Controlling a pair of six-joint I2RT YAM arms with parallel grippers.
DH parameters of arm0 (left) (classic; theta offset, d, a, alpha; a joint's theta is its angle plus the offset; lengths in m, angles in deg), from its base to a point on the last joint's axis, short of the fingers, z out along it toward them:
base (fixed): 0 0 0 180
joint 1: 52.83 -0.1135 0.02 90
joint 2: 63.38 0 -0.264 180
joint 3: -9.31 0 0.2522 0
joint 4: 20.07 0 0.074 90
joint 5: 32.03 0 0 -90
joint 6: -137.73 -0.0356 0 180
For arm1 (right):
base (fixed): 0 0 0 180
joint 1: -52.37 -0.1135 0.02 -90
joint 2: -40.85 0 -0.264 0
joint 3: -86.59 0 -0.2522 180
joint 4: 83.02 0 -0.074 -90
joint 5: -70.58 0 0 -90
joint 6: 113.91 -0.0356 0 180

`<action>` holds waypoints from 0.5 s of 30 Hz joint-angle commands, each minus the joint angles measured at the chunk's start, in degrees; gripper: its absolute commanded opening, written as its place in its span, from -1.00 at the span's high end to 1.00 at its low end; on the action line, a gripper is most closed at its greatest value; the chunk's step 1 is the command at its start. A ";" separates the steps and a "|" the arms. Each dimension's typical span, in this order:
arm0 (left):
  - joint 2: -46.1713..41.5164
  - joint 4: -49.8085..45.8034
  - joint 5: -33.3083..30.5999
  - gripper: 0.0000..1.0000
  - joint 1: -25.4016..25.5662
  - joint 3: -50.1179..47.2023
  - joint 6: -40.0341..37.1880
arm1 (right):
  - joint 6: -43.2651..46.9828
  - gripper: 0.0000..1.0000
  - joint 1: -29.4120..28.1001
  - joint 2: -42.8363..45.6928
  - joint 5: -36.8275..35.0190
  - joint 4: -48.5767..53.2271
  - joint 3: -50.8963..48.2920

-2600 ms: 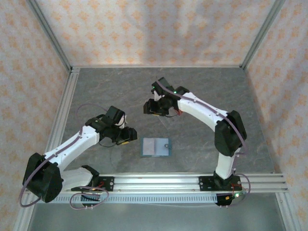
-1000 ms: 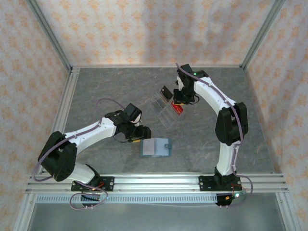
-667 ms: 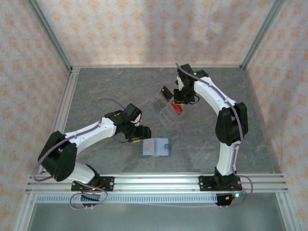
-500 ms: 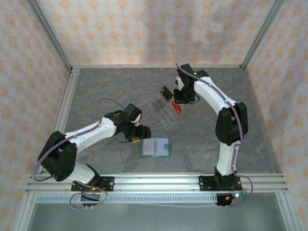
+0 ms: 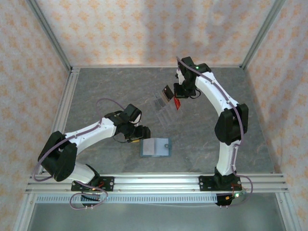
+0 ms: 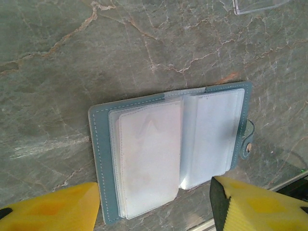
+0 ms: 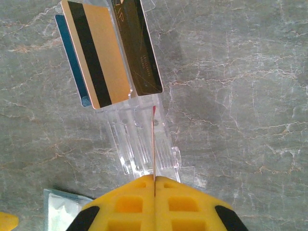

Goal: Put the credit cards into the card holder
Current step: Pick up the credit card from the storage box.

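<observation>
The left gripper hangs low over the table. Its yellow fingers are spread apart with nothing clasped between them. Directly beneath it and just ahead lies the card holder, opened flat. Its pale clear sleeves face up inside the teal cover, and the clasp is on the edge nearer the gripper's right finger. The two fingers stand either side of the holder's near edge; whether they touch it cannot be told.

Farther out, the right gripper is clenched on the red card. The card shows edge-on as a thin line running forward from between the pressed-together fingers. Just below and ahead of this gripper the clear plastic rack lies on the table. The red card's far tip is over the rack's empty slots, and whether it touches the plastic cannot be told.

Beyond that tip, at the rack's far end, sits the black card with gold lettering, slightly left of the gripper's line in the wrist view. Just beside it, further left, is a gold card with a dark stripe. A blue card peeks out from behind the gold one.

From above, the red card is well apart from the card holder, which lies back toward the arm bases from the right gripper.
</observation>
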 commanded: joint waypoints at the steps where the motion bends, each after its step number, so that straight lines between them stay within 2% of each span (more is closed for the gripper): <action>1: -0.21 -0.45 -1.73 -0.27 0.50 -1.13 -1.19 | 0.71 1.00 0.23 0.79 -1.01 4.36 3.18; 5: 0.38 -1.03 -1.98 -0.28 0.57 -1.13 -2.01 | -0.52 1.00 0.26 3.97 -1.25 4.17 4.08; 8: 0.97 -1.62 -2.08 -0.29 0.54 -0.89 -2.92 | -2.62 1.00 0.24 8.16 0.50 2.00 1.14; 15: 3.05 -1.74 -2.69 -0.31 0.57 -0.98 -4.18 | -11.63 1.00 -1.13 25.61 7.43 -15.94 -24.49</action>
